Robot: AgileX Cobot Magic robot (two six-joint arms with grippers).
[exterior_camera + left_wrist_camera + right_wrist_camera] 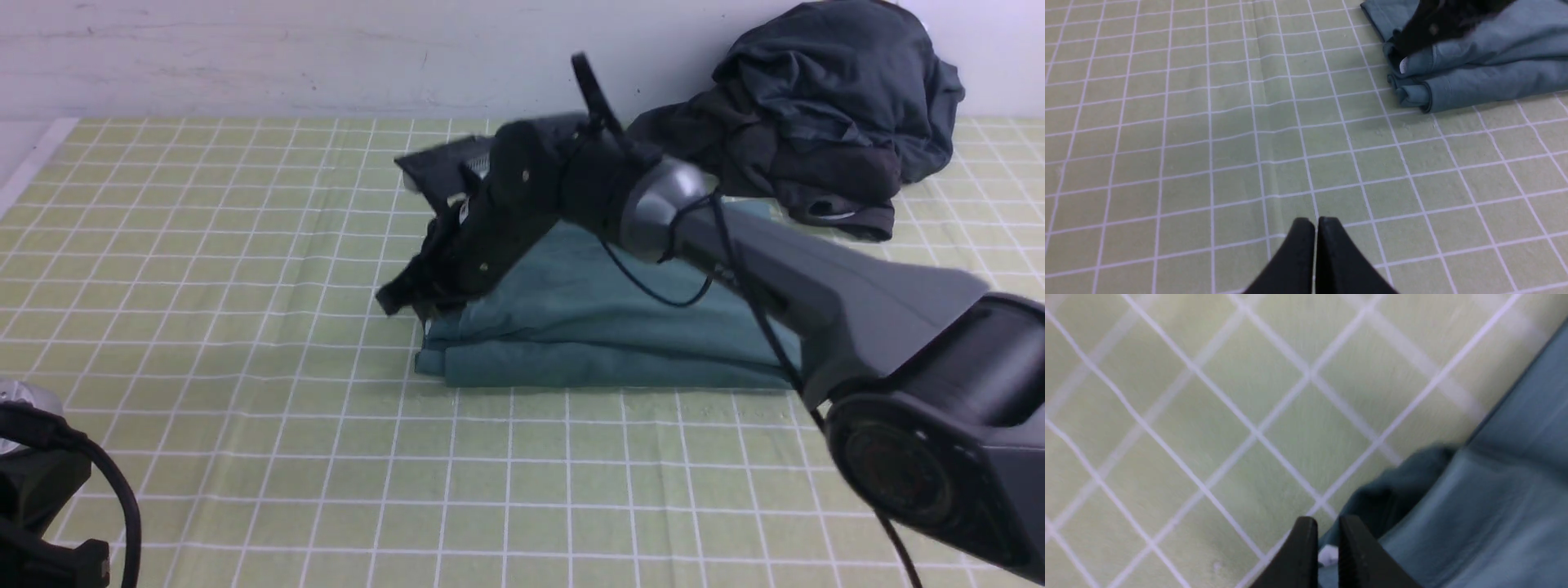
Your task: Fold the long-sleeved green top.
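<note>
The green top (588,327) lies folded mid-surface (204,245), soft and light (any single pinch lets it sag), so grab the layered edge. The right hand (404,304) is at its left corner, fingers nearly together; gripping or not, I can't tell. The left hand (1315,228) is closed and empty.

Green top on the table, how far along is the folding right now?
Mostly done: the green top lies as a compact layered rectangle on the tablecloth. In hand: the right gripper sits at its left corner, jaws nearly together; whether they pinch cloth is unclear. The left gripper is shut, apart over bare tablecloth. Left, probably: tidy that corner and withdraw.
</note>
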